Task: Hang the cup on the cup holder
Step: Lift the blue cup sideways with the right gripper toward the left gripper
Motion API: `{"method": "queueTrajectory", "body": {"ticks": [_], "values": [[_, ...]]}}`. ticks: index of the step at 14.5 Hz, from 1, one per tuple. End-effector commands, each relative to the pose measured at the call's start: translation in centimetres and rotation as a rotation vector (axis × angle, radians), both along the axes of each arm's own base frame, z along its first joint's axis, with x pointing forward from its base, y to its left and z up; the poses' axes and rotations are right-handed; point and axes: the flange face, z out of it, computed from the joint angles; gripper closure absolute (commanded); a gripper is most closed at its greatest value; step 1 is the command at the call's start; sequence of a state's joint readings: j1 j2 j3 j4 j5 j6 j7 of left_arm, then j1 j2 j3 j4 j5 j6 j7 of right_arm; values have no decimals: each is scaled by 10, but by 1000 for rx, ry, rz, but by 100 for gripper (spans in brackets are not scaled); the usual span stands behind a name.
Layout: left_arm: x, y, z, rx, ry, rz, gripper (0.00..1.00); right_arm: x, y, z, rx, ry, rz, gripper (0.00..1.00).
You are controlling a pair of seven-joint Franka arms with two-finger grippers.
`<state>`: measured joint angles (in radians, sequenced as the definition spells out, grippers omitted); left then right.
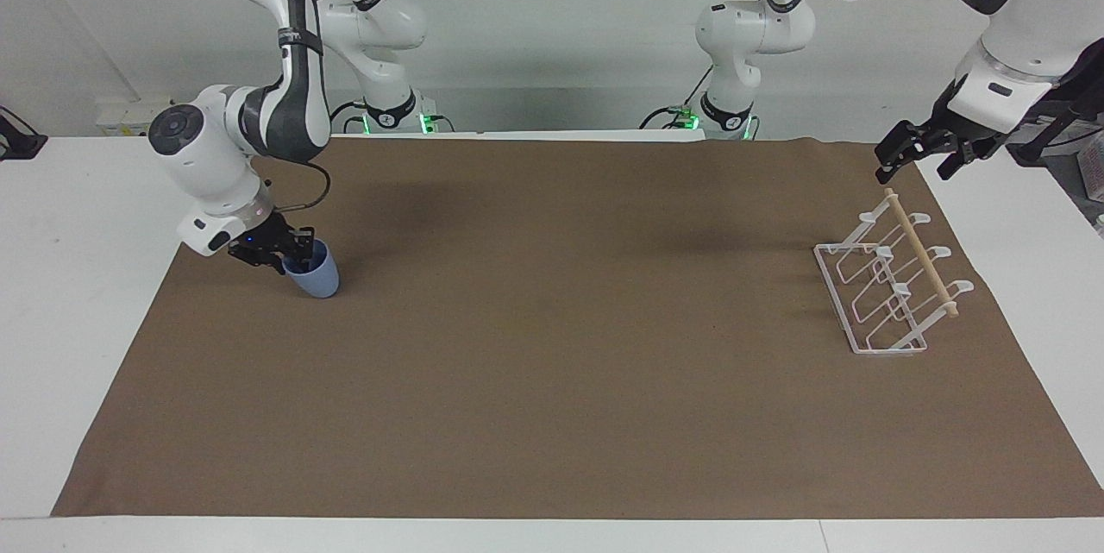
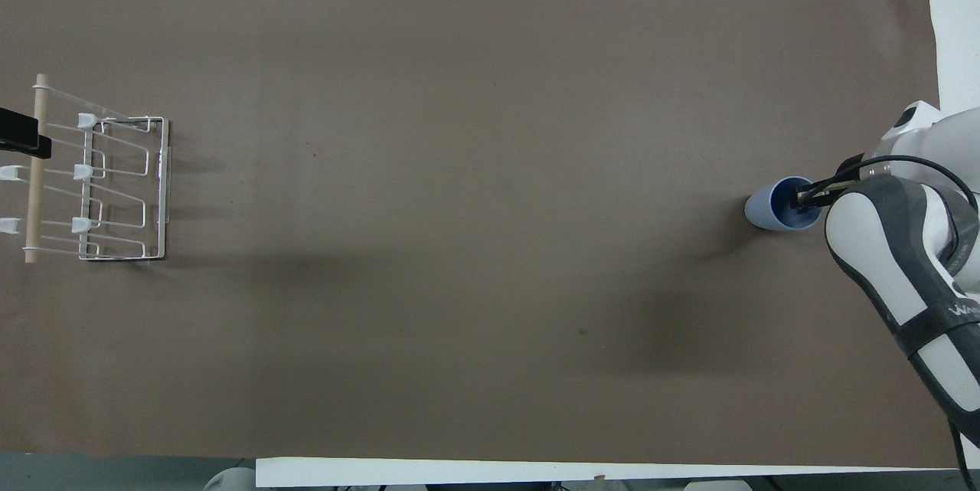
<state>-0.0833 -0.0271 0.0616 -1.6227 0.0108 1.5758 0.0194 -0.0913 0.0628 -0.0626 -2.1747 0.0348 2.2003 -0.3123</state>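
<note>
The light-blue cup (image 1: 316,279) (image 2: 768,211) stands on the brown mat at the right arm's end of the table. My right gripper (image 1: 293,262) (image 2: 804,198) is down at its rim. One finger is inside the cup and the other outside, closing on the wall. The white wire cup holder (image 1: 873,294) (image 2: 122,192) with its wooden dowel stands at the left arm's end. My left gripper (image 1: 916,156) (image 2: 19,140) waits open in the air over the holder, touching nothing.
The brown mat (image 1: 552,346) covers most of the white table (image 1: 78,277). Bare white strips run along both ends and the edge farthest from the robots. Nothing else lies on the mat between cup and holder.
</note>
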Motion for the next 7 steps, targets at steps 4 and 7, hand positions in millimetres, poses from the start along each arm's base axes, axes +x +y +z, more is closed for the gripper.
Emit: {"method": "queueTrajectory", "body": {"ticks": [4,7], "values": [[-2,-3,2,-9,-89,1,0,15,15,22,144,28,-15,100],[-3,-5,1,-9,-76,-2,0,25,56,56,370,58,-65,100]]}}
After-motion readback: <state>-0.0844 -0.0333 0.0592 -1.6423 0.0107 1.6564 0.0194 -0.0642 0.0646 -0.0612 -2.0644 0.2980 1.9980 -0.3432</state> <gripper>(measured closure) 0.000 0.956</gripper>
